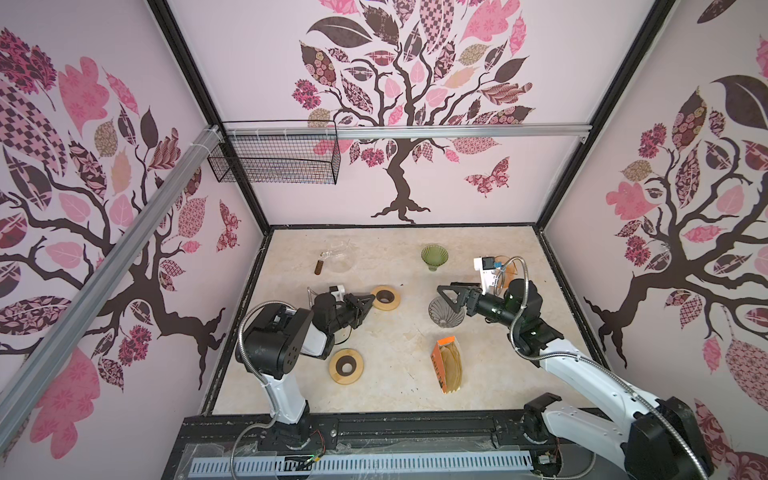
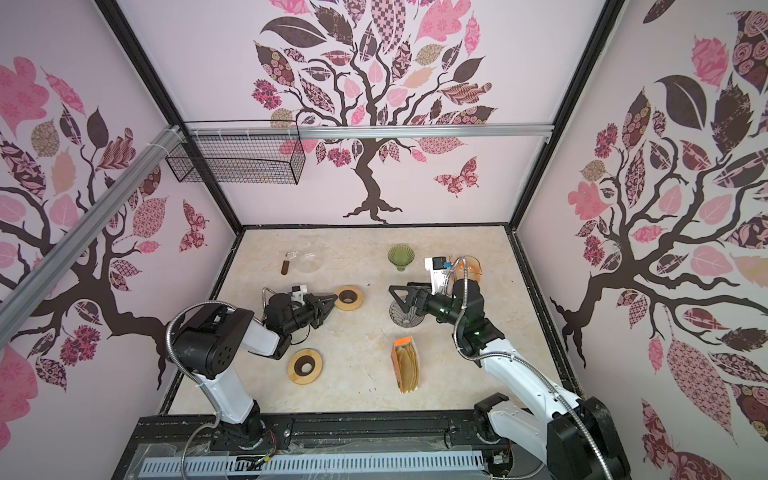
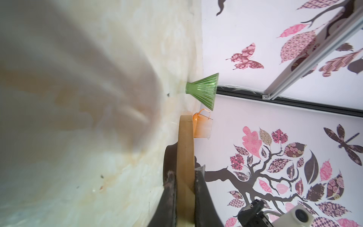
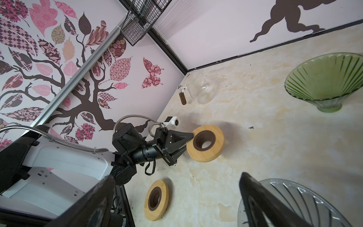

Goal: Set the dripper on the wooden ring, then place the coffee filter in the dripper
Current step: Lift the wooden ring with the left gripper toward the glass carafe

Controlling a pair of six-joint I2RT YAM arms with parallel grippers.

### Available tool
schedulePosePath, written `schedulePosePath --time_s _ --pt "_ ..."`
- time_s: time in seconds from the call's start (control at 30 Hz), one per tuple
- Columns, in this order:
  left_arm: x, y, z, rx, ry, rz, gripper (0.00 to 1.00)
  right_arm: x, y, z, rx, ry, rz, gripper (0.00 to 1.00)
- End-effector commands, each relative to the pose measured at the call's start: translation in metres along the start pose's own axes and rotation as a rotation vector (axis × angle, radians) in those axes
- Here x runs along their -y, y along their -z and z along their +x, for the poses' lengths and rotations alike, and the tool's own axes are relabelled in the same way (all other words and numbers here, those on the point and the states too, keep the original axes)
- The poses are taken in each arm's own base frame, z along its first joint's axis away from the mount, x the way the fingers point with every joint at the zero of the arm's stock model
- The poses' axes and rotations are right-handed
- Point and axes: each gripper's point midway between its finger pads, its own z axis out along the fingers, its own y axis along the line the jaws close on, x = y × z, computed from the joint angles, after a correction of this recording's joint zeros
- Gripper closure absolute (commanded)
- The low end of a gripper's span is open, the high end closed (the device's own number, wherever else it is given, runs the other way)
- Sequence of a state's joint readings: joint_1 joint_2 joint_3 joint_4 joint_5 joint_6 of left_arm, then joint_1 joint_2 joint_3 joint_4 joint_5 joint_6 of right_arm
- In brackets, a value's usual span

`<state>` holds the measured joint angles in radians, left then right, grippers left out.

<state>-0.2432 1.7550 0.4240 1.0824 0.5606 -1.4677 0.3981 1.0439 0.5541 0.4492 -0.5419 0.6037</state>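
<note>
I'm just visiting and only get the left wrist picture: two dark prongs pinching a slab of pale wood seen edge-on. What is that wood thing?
Observer: It is a wooden ring with a dark collar round its centre hole. The left gripper is shut on its rim.
Operator: Is it the only one?
Observer: No. A second wooden ring lies flat on the table, nearer the robot's base.
Operator: And the coffee filters, where are they?
Observer: The coffee filters are stacked in an orange box lying on its side on the table. Neither gripper touches it.
</note>
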Motion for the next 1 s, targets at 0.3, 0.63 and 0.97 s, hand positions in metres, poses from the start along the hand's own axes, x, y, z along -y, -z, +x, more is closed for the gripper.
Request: schedulePosePath --time_s 0.3,0.63,0.97 --pt "0.099 0.029 -0.025 0.101 -0.115 0.108 1.0 -0.01 -0.006 0.002 -0.009 0.033 -0.04 0.0" --pt "0.171 0.092 -0.085 0.255 -0.169 0.166 1.0 -0.038 -0.02 0.026 -0.05 0.091 -0.141 0.0" --pt "0.183 0.096 -0.151 0.337 -0.194 0.09 1.0 -0.046 -0.032 0.046 -0.081 0.145 -0.16 0.0"
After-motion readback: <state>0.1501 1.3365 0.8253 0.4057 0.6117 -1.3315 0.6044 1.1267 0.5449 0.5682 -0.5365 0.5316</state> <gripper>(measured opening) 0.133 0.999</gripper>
